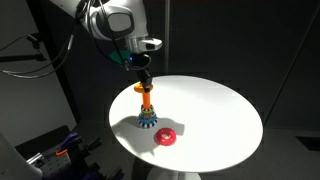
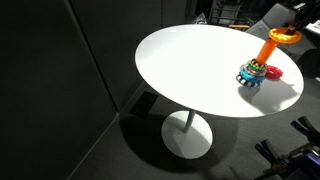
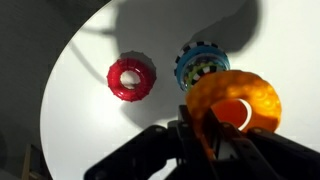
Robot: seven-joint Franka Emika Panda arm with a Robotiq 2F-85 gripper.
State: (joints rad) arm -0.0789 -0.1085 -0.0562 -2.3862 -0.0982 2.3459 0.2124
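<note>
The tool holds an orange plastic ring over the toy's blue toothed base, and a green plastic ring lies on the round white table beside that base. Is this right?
Not quite: the wrist view shows a red plastic ring, not green, on the round white table beside the blue toothed base. The tool does hold the orange plastic ring over it.

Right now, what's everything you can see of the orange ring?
The orange ring is a glossy, plastic-looking doughnut with a round hole. The shut fingers pinch its rim, holding it off the white table, above the toy stack. In an exterior view it sits at the top of the orange pole; whether they touch is unclear.
</note>
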